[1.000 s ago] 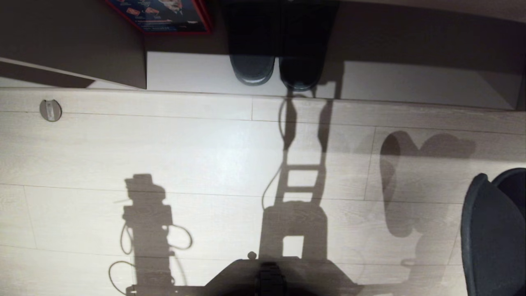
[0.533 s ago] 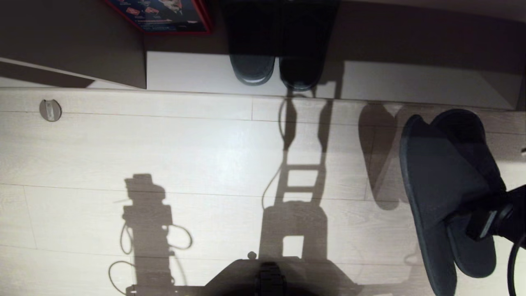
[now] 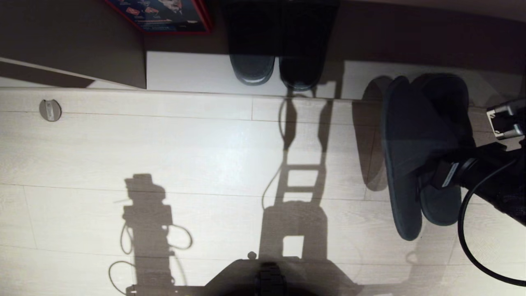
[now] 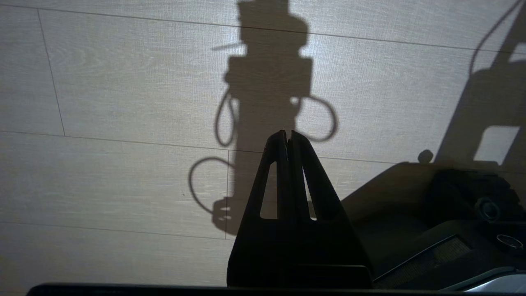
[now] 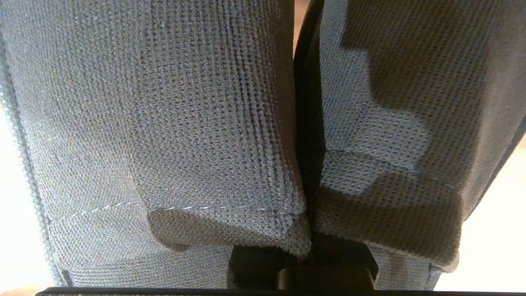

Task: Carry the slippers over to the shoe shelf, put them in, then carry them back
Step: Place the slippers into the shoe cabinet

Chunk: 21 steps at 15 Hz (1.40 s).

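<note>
The pale wood-plank floor [image 3: 185, 152] fills most of the head view, crossed by the robot's own shadow; along its far edge runs the shoe shelf [image 3: 197, 72], open-fronted, with a pale base board and a dark vertical divider at its left; inside it, near the middle, sits a chunkier dark pair of shoes [image 3: 275, 49], toes toward the floor, and a red-edged printed box [image 3: 164, 14] lies further left; the slippers [image 3: 423, 148] hang at the right, above the floor, toes reaching over the shelf's front edge, well apart from the other pair; the right hand [image 3: 431, 176] is clamped tight on both slippers where their toe bands meet; the left hand [image 4: 287, 137] hangs low over the floor, fingers pressed together, holding nothing.
</note>
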Tool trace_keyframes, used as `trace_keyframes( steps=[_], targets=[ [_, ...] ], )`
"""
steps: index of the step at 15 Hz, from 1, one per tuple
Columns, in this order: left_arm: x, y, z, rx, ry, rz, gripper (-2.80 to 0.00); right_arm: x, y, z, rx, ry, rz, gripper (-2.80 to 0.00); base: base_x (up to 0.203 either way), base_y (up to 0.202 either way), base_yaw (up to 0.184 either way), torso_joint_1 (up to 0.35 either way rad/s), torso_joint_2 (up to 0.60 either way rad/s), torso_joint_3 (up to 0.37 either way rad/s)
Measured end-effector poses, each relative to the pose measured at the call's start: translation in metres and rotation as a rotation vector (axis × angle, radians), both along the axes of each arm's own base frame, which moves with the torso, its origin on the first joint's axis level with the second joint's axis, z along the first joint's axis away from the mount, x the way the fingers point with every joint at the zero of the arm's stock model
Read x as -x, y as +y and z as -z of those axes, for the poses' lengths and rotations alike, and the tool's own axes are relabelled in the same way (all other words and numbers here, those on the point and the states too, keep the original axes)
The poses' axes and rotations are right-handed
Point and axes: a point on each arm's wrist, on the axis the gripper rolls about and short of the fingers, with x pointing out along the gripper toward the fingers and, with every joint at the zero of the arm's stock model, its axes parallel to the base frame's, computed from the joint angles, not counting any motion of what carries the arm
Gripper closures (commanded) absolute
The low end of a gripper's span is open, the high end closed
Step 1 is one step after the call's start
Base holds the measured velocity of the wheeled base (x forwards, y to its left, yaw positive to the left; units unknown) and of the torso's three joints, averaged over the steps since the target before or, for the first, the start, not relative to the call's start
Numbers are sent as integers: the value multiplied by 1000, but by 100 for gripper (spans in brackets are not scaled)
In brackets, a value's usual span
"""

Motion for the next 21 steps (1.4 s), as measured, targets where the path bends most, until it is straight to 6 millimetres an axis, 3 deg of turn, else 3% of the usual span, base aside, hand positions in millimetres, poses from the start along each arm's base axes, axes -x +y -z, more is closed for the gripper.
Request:
trace_keyframes(
  steps=[7,13,21],
  targets=[
    [0,0,0,0,0,1,0,-22,3,-40,22,-145,7,0,0,0,0,0,0,0],
    [0,0,0,0,0,0,0,-56,6,-59,16,-212,14,0,0,0,0,0,0,0],
    [0,0,0,0,0,0,0,-84,10,-84,8,-279,2,0,0,0,0,0,0,0]
  ],
)
